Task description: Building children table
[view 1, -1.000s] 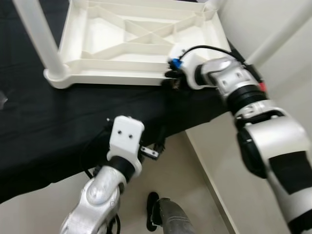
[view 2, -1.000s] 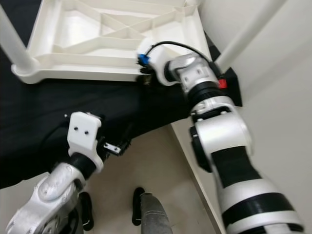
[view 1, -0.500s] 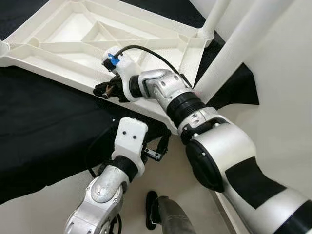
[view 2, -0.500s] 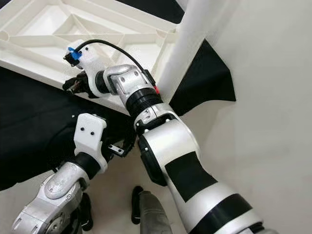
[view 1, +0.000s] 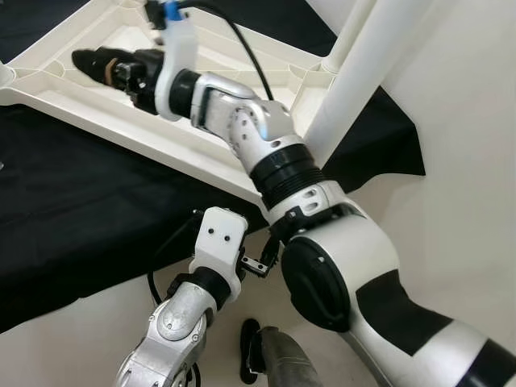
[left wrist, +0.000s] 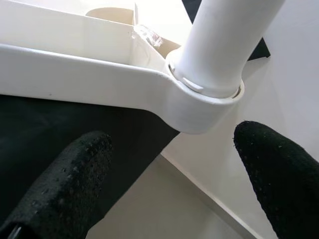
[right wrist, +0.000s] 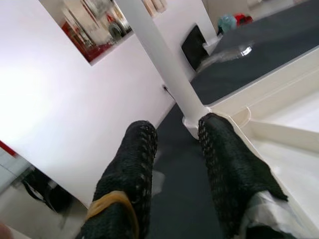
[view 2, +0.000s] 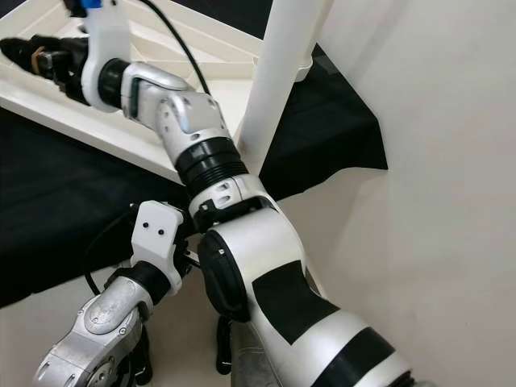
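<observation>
Fingers of the right gripper [view 1: 90,63], slightly parted and empty, have swung from the rim out over the upturned tabletop [view 1: 97,121]; left gripper [left wrist: 169,164] waits open near a fitted leg [view 1: 355,76].

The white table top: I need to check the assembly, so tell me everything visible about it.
The white table top looks like moulded plastic and lies upside down on a black cloth, its ribbed underside facing up. A round white leg stands in the near corner socket. The right gripper reaches over the ribs, fingers apart and empty; the left gripper is open below that corner.
</observation>
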### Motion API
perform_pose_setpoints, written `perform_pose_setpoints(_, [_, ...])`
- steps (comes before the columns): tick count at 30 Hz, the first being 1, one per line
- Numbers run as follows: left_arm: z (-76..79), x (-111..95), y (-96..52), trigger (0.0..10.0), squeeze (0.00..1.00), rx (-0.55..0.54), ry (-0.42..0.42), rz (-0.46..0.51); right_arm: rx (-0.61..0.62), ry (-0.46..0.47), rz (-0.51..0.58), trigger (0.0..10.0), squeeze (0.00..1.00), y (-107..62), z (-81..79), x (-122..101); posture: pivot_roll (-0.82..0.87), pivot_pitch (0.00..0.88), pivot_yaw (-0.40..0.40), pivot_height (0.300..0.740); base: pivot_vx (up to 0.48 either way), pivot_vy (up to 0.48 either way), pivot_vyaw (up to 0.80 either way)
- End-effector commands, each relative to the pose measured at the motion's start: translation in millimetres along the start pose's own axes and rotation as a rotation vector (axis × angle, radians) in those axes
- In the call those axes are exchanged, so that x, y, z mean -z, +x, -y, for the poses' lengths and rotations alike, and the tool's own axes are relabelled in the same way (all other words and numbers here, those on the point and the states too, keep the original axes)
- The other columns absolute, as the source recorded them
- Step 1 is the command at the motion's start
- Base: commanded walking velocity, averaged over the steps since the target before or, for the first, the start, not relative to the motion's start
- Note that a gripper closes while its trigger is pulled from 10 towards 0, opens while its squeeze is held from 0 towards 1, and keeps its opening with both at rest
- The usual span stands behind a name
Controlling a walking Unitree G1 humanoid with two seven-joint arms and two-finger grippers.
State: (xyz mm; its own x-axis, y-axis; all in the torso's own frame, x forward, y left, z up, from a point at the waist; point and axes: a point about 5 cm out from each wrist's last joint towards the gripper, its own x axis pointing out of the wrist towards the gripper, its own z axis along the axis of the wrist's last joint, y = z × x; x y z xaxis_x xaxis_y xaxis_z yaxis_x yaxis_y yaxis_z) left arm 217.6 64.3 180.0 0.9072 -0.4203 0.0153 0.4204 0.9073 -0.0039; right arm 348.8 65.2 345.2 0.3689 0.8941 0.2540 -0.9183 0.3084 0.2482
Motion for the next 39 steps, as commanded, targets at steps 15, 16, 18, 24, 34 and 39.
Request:
perform_pose_setpoints(15, [-7.3,13.2,7.0,10.0,0.00,0.018,0.025,0.000,-0.488,0.091,-0.047,10.0,0.00,-131.3,-28.6,31.6,-0.03,0.123,-0.099,0.740,0.000,0.000,0.00])
perform_pose_setpoints(16, [-7.2,14.2,7.7,10.0,0.00,0.021,0.026,0.000,-0.508,0.099,-0.069,10.0,0.00,-140.4,-32.5,37.6,-0.03,0.118,-0.098,0.740,0.000,0.000,0.00])
perform_pose_setpoints(18, [-5.9,14.4,8.7,10.0,0.00,0.028,0.030,0.004,-0.510,0.106,-0.095,10.0,0.00,-149.5,-33.2,43.8,-0.02,0.114,-0.096,0.740,0.000,0.000,0.00])
perform_pose_setpoints(24, [-6.0,14.5,9.4,10.0,0.00,0.031,0.033,0.011,-0.498,0.103,-0.166,10.0,0.00,-190.5,-28.2,54.4,-0.02,0.103,-0.092,0.740,0.000,0.000,0.00])
perform_pose_setpoints(34, [13.6,25.4,10.3,10.0,0.00,0.285,0.007,-0.070,-0.041,0.078,-0.456,10.0,0.00,-315.4,16.7,65.6,-0.04,0.077,-0.047,0.740,0.000,0.000,0.00])
perform_pose_setpoints(39, [41.3,28.1,1.8,10.0,0.00,0.530,-0.003,-0.105,0.048,0.043,-0.499,10.0,0.00,-331.6,27.3,62.5,-0.04,0.071,-0.038,0.740,0.000,0.000,0.00])
